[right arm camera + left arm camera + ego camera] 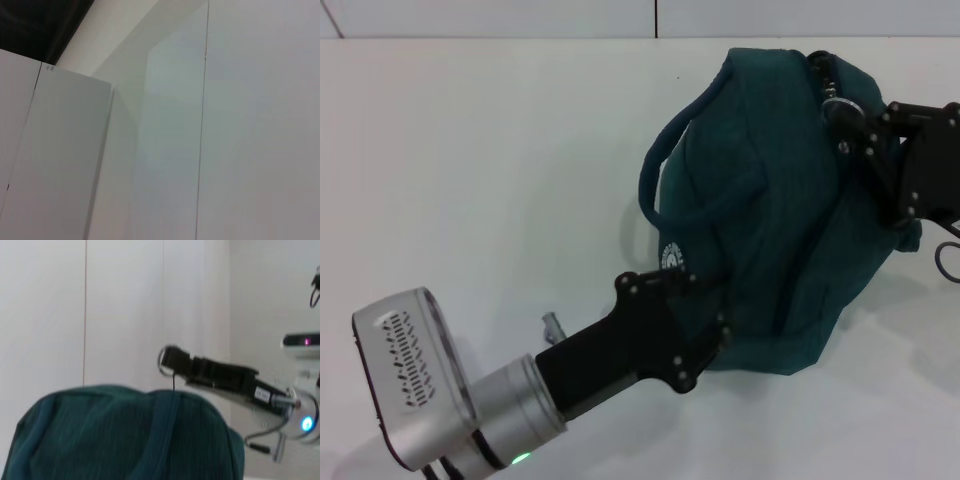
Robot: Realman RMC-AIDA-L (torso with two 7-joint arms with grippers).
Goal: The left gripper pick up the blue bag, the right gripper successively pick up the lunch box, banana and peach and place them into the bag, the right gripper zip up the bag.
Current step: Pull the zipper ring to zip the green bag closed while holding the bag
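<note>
Blue bag (pixel 775 230) bulging on the white table (pixel 470 180), contents hidden, strap loop at its left; left tool (pixel 705 325) at bag's near edge, nearly shut but not gripping it; right tool (pixel 850 125) at bag's top far corner by the zipper, grip state unclear

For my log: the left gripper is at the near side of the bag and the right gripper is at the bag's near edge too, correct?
Not quite. In the head view the left gripper is at the bag's near side, but the right gripper is at its far top edge.
</note>
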